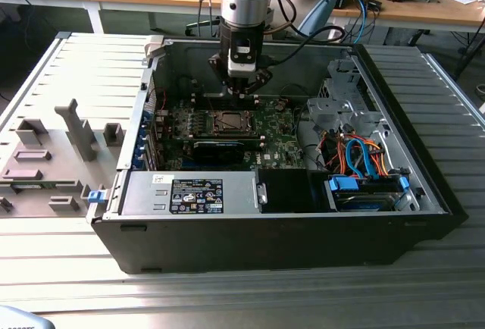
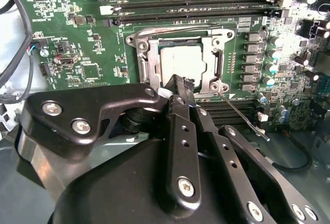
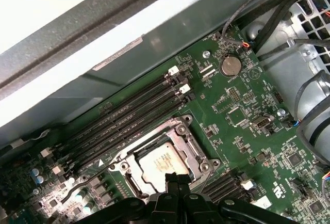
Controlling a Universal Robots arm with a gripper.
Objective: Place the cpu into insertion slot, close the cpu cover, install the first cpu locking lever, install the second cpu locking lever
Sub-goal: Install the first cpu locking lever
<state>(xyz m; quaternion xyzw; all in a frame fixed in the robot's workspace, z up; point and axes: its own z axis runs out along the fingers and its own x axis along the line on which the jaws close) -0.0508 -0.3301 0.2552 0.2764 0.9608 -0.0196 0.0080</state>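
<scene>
In the exterior view, the grey robot arm reaches down into the open black computer case (image 1: 424, 215). Its black gripper (image 1: 244, 95) hangs at about twelve o'clock of the small square insertion slot (image 1: 227, 122) on the green circuit board (image 1: 276, 128). A long black card (image 1: 220, 149) lies at six o'clock of the slot. A bundle of orange and blue cables (image 1: 360, 155) sits at about three o'clock.

In both wrist views the gripper (image 2: 179, 82) (image 3: 174, 178) has its fingers drawn narrow, tips together, with nothing between them. The tips are just over the near edge of the socket.

The cpu (image 2: 179, 63) (image 3: 162, 164), a flat square chip with a dull silver-grey top, sits inside the slot. The thin silver cpu cover (image 2: 216, 64) lies flat around it, and its window frames the chip's top.

One thin metal locking lever (image 2: 242, 118) (image 3: 85, 182) angles away from a corner of the socket, out across the board. Long black memory slots (image 3: 129, 115) run beside the socket on its far side from the gripper, and a round silver coin battery (image 3: 230, 65) sits further off.
</scene>
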